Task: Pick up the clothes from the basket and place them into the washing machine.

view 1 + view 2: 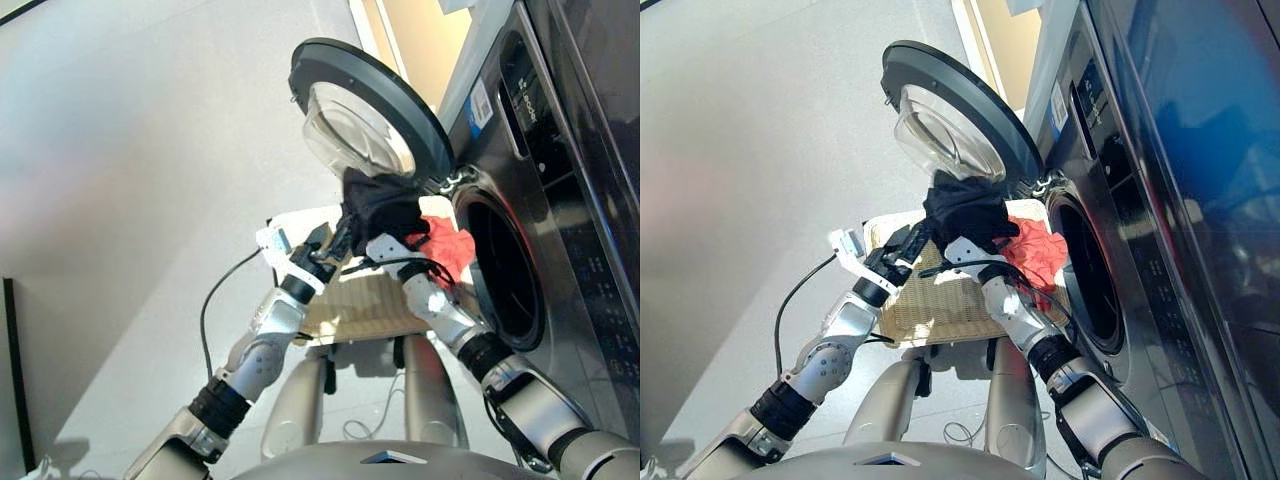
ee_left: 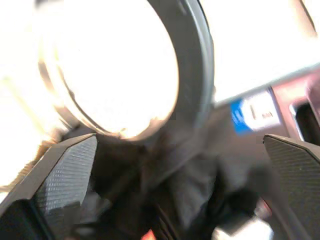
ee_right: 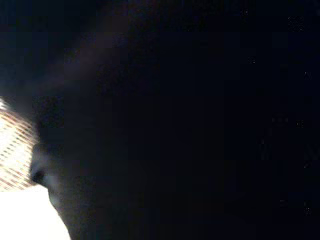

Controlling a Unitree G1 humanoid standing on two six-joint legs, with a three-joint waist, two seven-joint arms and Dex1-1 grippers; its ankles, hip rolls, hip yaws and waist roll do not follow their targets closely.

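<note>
- Left eye view: I stand at a dark grey, glossy front-loading washing machine (image 1: 560,250) on my right, its round dark-rimmed glass door (image 1: 365,115) swung wide open above my arms.
- A black, soft fabric garment (image 1: 380,208) hangs bunched in the air between my two raised arms, just below the door and beside the round drum opening (image 1: 505,270).
- My left gripper (image 1: 325,243) touches the garment's lower edge. In the left wrist view its two ridged black fingers (image 2: 65,170) stand wide apart with dark cloth lying between them, so I judge they are not clamping it.
- My right gripper (image 1: 385,245) is buried in the black cloth, which fills most of the right wrist view. I cannot tell how its fingers stand.
- A red-orange crumpled garment (image 1: 448,245) lies just beside my right wrist, at the drum-side end of the shallow cream woven basket (image 1: 360,305).
- I see no navy garment.
- The black cloth looks light, limp and prone to snagging; I judge a pinch on a thick bunched fold holds best.
</note>
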